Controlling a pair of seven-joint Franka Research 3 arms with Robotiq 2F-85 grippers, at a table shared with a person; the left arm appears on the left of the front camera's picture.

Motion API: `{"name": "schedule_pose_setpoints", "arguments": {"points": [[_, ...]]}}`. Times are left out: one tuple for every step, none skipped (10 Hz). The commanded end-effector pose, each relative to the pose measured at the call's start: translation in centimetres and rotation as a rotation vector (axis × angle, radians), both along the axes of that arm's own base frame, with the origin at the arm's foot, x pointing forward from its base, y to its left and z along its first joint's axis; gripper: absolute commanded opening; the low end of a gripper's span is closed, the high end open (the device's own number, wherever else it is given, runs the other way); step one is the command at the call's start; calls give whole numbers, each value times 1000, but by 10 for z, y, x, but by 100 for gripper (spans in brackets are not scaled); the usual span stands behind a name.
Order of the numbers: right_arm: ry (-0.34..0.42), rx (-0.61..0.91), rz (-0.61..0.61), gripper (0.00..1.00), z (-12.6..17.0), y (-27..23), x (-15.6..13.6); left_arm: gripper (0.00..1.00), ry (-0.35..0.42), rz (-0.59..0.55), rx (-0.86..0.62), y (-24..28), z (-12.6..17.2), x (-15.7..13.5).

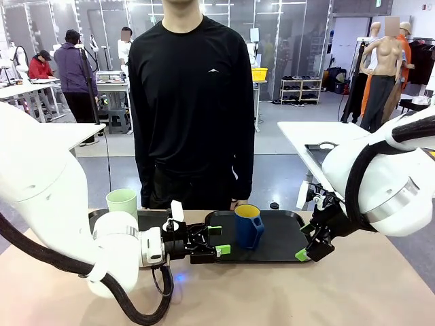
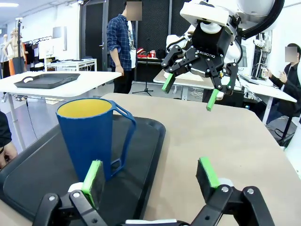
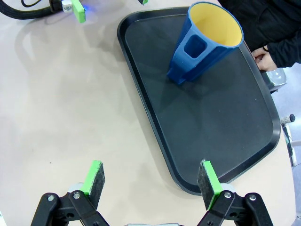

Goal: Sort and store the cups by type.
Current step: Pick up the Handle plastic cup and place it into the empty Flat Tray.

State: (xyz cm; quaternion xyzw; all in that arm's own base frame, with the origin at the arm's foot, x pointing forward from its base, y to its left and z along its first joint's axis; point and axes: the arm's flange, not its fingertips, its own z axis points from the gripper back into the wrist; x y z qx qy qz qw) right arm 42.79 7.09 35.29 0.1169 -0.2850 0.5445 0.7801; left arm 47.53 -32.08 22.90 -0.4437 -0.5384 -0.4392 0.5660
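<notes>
The blue mug point(image 1: 248, 225) with a yellow inside stands upright on the near-left part of a black tray point(image 1: 289, 238), its handle toward the right arm. My left gripper point(image 1: 217, 240) hovers open just left of the mug, level with its lower half. In the left wrist view the mug point(image 2: 89, 136) stands ahead of the left finger, outside the jaws. My right gripper point(image 1: 304, 242) hangs open over the tray's right edge, empty. From the right wrist the mug point(image 3: 207, 42) is at the far end of the tray point(image 3: 211, 127). A pale mint-green tumbler point(image 1: 122, 202) stands upright at far left.
A second black tray point(image 1: 153, 219) lies behind my left arm, under the tumbler. A person in black stands at the far edge, one hand point(image 3: 263, 59) resting by the tray's rim. A small dark round object point(image 1: 274, 205) lies near that edge. Bare tabletop point(image 1: 272, 292) spreads in front.
</notes>
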Motion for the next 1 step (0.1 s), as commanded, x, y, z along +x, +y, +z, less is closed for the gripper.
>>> {"name": "schedule_pose_setpoints", "arguments": {"points": [[-1, -4, 5, 100, -2, -1, 0, 100, -21, 4, 12, -2, 0, 0]]}}
